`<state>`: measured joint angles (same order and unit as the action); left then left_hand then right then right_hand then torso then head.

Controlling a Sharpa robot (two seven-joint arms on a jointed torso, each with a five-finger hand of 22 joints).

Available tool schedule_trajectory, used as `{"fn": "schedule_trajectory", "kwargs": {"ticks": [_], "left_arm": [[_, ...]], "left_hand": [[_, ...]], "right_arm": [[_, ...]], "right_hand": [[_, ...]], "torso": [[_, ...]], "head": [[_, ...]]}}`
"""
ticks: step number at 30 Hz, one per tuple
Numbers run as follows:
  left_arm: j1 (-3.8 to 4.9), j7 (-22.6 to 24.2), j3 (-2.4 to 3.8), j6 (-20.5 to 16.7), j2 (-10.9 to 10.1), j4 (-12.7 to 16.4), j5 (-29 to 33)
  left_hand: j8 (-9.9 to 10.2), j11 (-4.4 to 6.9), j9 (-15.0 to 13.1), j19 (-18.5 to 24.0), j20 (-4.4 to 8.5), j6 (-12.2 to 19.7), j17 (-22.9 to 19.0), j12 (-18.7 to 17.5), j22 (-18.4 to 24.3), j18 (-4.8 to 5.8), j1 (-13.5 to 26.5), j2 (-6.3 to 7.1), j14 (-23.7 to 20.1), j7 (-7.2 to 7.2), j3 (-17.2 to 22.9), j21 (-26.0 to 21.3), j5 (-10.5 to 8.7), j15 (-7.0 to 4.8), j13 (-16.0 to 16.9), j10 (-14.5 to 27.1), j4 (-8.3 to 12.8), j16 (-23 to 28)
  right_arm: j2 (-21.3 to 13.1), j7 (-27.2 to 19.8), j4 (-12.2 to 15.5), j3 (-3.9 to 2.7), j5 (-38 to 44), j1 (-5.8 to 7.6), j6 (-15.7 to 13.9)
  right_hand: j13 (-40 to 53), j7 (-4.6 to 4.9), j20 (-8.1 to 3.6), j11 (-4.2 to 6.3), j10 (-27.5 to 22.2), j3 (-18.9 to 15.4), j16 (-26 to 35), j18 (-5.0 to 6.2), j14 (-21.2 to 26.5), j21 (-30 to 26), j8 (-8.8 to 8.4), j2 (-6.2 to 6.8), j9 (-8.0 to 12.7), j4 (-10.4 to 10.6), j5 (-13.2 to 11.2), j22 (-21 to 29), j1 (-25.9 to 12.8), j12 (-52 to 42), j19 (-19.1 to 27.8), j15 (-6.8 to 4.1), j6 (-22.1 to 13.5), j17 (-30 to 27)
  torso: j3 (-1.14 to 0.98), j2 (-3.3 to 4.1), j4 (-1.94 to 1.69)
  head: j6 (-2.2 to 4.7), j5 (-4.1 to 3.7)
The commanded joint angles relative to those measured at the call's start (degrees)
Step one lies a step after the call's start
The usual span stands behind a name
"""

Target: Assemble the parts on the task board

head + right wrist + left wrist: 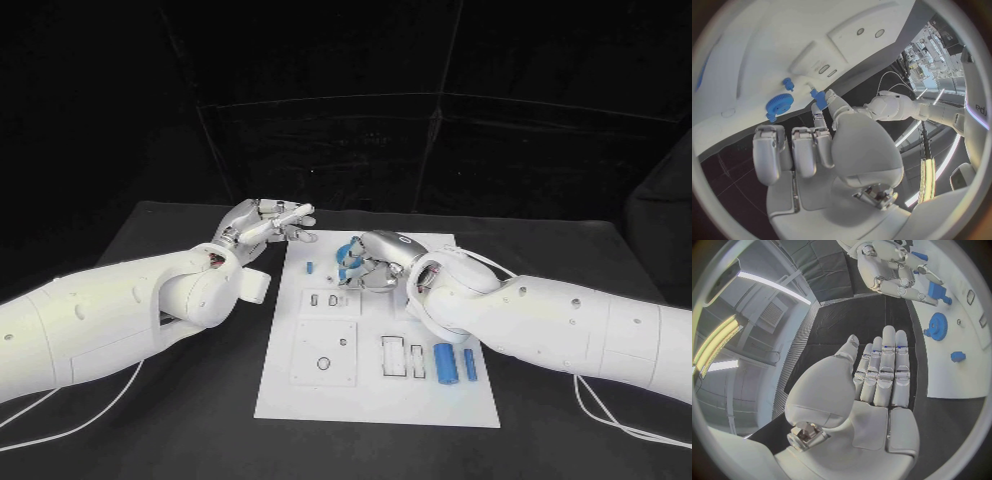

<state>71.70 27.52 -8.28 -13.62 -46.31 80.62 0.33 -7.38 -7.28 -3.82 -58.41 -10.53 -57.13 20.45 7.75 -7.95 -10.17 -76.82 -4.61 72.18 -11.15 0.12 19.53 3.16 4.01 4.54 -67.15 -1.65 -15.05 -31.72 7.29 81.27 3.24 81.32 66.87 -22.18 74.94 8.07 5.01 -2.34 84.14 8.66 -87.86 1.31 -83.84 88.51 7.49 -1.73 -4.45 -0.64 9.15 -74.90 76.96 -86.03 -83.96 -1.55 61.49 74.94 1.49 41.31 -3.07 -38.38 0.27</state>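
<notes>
pinching a small blue part, the right hand holds something light, stiff, probably slippery; left hand flat, released.

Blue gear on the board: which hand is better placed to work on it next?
Probably the right hand: it is over the task board beside the blue gear, pinching a small blue part. The left hand hangs off the board, holding nothing.

Two bulky, glossy white arms with smooth rounded shells end in pale grey and silver, many-fingered hands: the left hand and the right hand. Thin white cables loop beside each forearm. The palms wear pale grey padded plates, and a faceted metal fitting sits at each wrist.
</notes>
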Motion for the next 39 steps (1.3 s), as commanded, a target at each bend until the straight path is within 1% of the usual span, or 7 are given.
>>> {"fn": "schedule_trajectory", "kwargs": {"ticks": [1, 5, 15, 22, 25, 31, 39], "left_arm": [[0.13, 1.46, 0.05, -0.83, 0.11, 0.01, 0.02], [0.13, 1.74, 0.05, -0.86, 0.17, 0.08, 0.02], [0.13, 1.67, 0.05, -0.54, 0.25, 0.20, 0.02], [0.12, 1.40, 0.05, -0.22, 0.25, 0.21, 0.02], [0.12, 1.29, 0.05, -0.16, 0.23, 0.19, 0.02], [0.12, 1.09, 0.05, 0.06, 0.25, 0.18, 0.02], [0.12, 0.85, 0.05, 0.28, 0.23, 0.21, 0.02]], "left_hand": [[0.15, 0.13, 0.02, -0.45, 0.15, 0.09, 0.10, -0.28, 0.07, -0.35, -0.11, -0.36, 0.02, 0.03, -0.14, -0.34, 0.00, -0.27, -0.08, -0.09, 0.32, 0.33], [0.12, 0.05, 0.01, -0.54, 0.12, -0.02, 0.37, -0.29, 0.11, -0.32, 1.16, 0.15, 0.13, -0.02, -0.91, -0.38, -0.06, -0.19, -0.06, -0.31, -0.19, 0.38], [0.12, 0.05, 0.01, -0.55, 0.12, -0.03, 0.40, -0.29, 0.11, -0.32, 1.22, 0.17, 0.13, -0.02, -0.96, -0.39, -0.05, -0.19, -0.06, -0.32, -0.21, 0.39], [0.12, 0.05, 0.01, -0.55, 0.12, -0.03, 0.41, -0.30, 0.12, -0.32, 1.23, 0.16, 0.13, -0.02, -0.97, -0.39, -0.04, -0.19, -0.06, -0.32, -0.21, 0.40], [0.12, 0.05, 0.01, -0.55, 0.12, -0.03, 0.41, -0.30, 0.12, -0.32, 1.23, 0.16, 0.13, -0.02, -0.97, -0.39, -0.04, -0.19, -0.06, -0.32, -0.21, 0.40], [0.12, 0.05, 0.01, -0.55, 0.12, -0.03, 0.41, -0.30, 0.12, -0.32, 1.23, 0.16, 0.13, -0.02, -0.97, -0.39, -0.04, -0.19, -0.06, -0.32, -0.21, 0.40], [0.13, 0.05, 0.02, -0.54, 0.11, -0.02, 0.43, -0.32, 0.13, -0.31, 1.26, 0.13, 0.10, -0.01, -0.98, -0.41, -0.03, -0.18, -0.06, -0.30, -0.22, 0.43]], "right_arm": [[0.72, 1.99, -0.18, 0.12, 3.88, -0.09, 2.93], [1.22, 2.48, -0.41, 0.25, 4.82, -0.39, 3.48], [1.57, 3.03, -0.40, 0.33, 6.43, -1.31, 5.02], [1.54, 3.54, -0.54, 0.33, 6.99, -1.66, 5.87], [1.50, 3.71, -0.59, 0.33, 7.14, -1.70, 6.29], [1.34, 4.09, -0.59, 0.33, 7.56, -1.74, 7.04], [0.98, 4.17, -0.56, 0.34, 7.76, -1.77, 7.91]], "right_hand": [[11.38, -1.53, -0.41, 0.39, 3.12, 0.20, -0.20, -0.67, -5.16, 0.36, 0.06, 0.04, -0.05, 0.16, 0.32, -12.54, -0.53, -0.19, -4.21, -0.35, 1.84, 10.26], [11.37, -1.53, -0.42, 0.38, 3.11, 0.19, -0.19, -0.67, -5.15, 0.36, 0.04, 0.07, -0.04, 0.18, 0.35, -12.54, -0.60, -0.18, -4.21, -0.35, 1.83, 10.24], [11.36, -1.51, -0.42, 0.37, 3.10, 0.15, -0.17, -0.67, -5.14, 0.37, -0.04, 0.29, -0.01, 0.17, 0.41, -12.57, -0.77, -0.17, -4.23, -0.34, 1.75, 10.20], [11.34, -1.50, -0.43, 0.36, 3.08, 0.13, -0.14, -0.66, -5.13, 0.35, -0.07, 0.37, 0.00, 0.17, 0.39, -12.53, -0.83, -0.14, -4.20, -0.34, 1.72, 10.12], [11.28, -1.47, -0.42, 0.35, 3.03, 0.11, -0.13, -0.66, -5.12, 0.34, -0.11, 0.47, 0.01, 0.18, 0.36, -12.50, -0.93, -0.07, -4.18, -0.33, 1.68, 10.08], [11.27, -1.45, -0.42, 0.33, 3.03, 0.07, -0.11, -0.65, -5.11, 0.33, -0.15, 0.58, 0.03, 0.18, 0.33, -12.48, -1.01, -0.06, -4.16, -0.32, 1.63, 10.05], [10.62, -0.87, -0.22, -0.12, 2.45, -0.36, 0.03, -0.58, -5.04, 0.18, -1.04, 2.22, 0.34, -0.02, 0.41, -12.18, -1.81, 0.67, -3.94, 0.02, 0.33, 9.75]], "torso": [[-0.08, 0.09, -0.11], [-0.07, 0.04, -0.03], [-0.16, 0.07, 0.14], [-0.12, 0.03, 0.02], [-0.12, 0.06, 0.05], [-0.11, 0.05, 0.02], [-0.09, 0.05, 0.01]], "head": [[-0.08, 0.13], [-0.26, 0.24], [-0.67, 0.59], [-1.10, 0.47], [-1.00, 0.55], [-1.12, 0.61], [-1.26, 0.69]]}}
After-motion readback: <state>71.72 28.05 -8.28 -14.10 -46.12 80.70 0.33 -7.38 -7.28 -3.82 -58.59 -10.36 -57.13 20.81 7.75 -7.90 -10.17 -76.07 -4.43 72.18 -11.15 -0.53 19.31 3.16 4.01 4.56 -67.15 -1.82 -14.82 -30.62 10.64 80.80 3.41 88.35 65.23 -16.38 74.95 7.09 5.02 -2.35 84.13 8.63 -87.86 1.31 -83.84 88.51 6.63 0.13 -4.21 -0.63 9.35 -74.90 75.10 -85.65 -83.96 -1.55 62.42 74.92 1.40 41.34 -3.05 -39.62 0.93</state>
